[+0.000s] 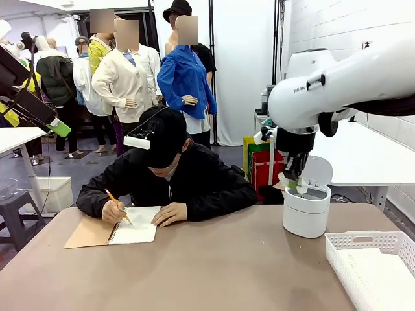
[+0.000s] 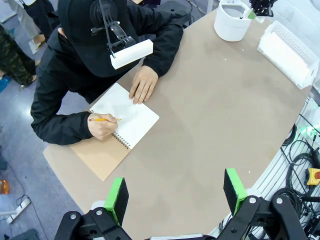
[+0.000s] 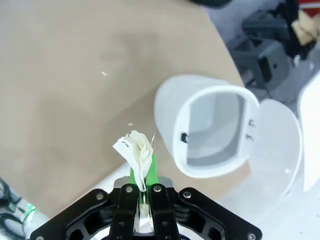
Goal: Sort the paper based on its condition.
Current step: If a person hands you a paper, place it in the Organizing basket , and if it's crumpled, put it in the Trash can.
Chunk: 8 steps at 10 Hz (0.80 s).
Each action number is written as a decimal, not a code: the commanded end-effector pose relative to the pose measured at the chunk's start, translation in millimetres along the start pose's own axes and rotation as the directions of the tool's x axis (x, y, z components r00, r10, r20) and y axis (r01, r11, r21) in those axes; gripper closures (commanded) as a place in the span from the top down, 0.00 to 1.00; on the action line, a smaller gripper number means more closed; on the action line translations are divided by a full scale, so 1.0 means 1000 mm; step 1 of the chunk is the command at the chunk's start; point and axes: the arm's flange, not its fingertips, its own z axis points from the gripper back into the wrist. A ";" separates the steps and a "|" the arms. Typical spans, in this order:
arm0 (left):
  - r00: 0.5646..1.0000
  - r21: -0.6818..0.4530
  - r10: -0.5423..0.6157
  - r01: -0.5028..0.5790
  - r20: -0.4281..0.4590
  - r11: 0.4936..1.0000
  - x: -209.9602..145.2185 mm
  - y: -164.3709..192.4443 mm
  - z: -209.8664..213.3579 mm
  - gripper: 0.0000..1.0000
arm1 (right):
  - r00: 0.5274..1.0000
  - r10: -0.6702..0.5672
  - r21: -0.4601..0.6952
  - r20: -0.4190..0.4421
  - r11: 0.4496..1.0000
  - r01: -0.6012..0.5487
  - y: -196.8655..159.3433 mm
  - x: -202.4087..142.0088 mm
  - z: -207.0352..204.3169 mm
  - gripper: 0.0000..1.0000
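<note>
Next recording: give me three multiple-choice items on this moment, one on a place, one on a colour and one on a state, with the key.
1. Where is the right tool?
A) pressed on the tabletop
B) above the open white bin
C) inside the white basket

2. What colour is the cover of the notebook?
A) blue
B) tan
C) black

3. How does the left tool stand?
A) open, holding nothing
B) shut on a pencil
C) shut on a flat sheet

Key:
1 B: the front view shows it over the bin's opening, lid flipped up, shut on a crumpled paper wad.
2 B: the folded-back cover lies tan beside the white page.
3 A: its green pads stand wide apart above the table.
</note>
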 end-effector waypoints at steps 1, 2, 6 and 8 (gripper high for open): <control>1.000 0.002 0.000 0.000 0.005 1.000 0.000 0.000 0.000 1.00 | 0.999 0.001 -0.049 -0.044 0.999 -0.003 -0.009 0.008 -0.009 0.00; 1.000 0.002 0.000 0.000 0.005 1.000 0.000 0.000 0.000 1.00 | 0.997 0.007 -0.101 -0.078 0.995 -0.015 -0.017 0.007 -0.015 0.00; 1.000 0.002 0.000 0.000 0.005 1.000 0.000 0.000 0.000 1.00 | 0.994 -0.004 -0.196 -0.109 0.981 -0.017 -0.046 0.011 -0.034 0.00; 1.000 0.002 0.000 0.000 0.005 1.000 0.000 0.000 0.000 1.00 | 0.995 0.008 -0.203 -0.096 0.979 -0.027 -0.051 0.014 -0.040 0.00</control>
